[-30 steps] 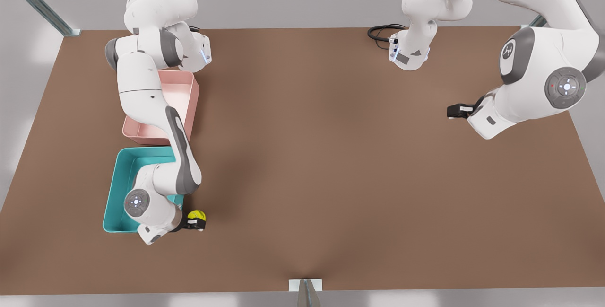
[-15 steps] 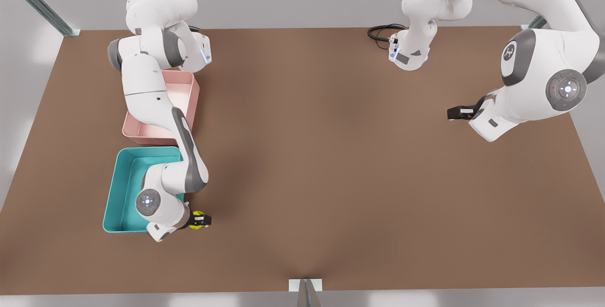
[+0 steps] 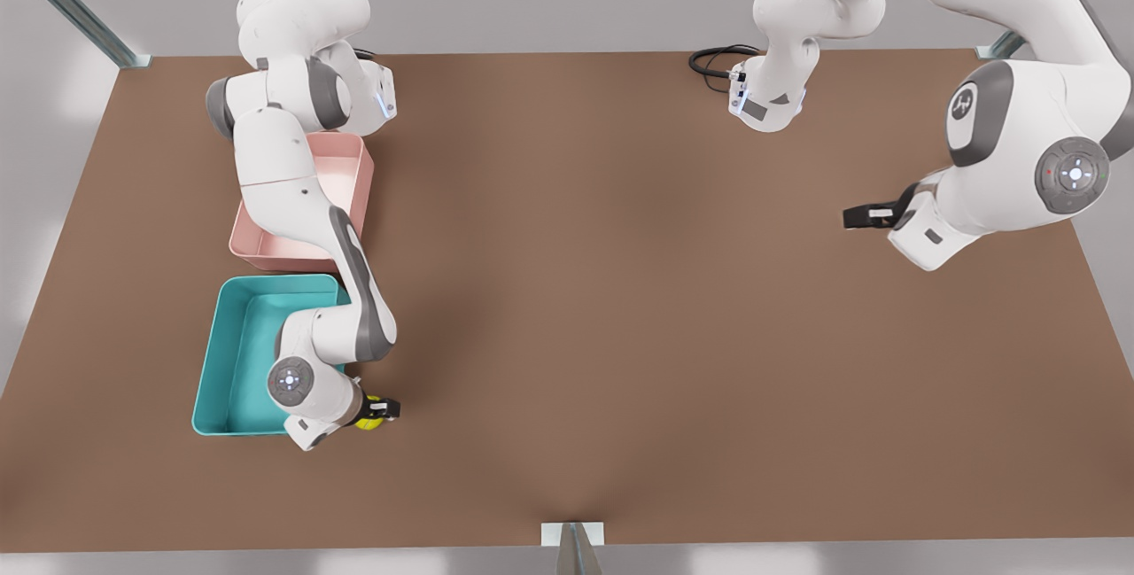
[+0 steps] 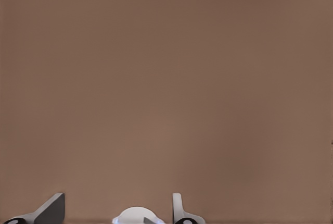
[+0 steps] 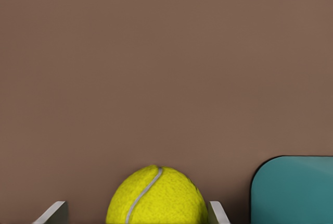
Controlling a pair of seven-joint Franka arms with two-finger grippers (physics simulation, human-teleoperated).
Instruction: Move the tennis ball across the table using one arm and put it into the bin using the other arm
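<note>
The yellow-green tennis ball (image 3: 368, 420) (image 5: 156, 198) rests on the brown table (image 3: 620, 291), just off the near corner of the teal bin (image 3: 205, 362) (image 5: 294, 190), on the side toward the front view's right. My right gripper (image 3: 376, 411) (image 5: 136, 213) is down around the ball. It is open, with one finger close against the ball and the other standing a little off it. Far across the table at the front view's right, my left gripper (image 3: 859, 217) (image 4: 115, 211) waits open above bare tabletop.
A pink tray (image 3: 341, 167) sits right behind the teal bin, partly under the right arm's links. A black cable (image 3: 709, 61) coils at the far edge beside the left arm's base (image 3: 766, 101).
My right gripper has shifted slightly toward the front view's right and come down over the ball, which now shows less. The left arm drifted a little toward the front view's right.
</note>
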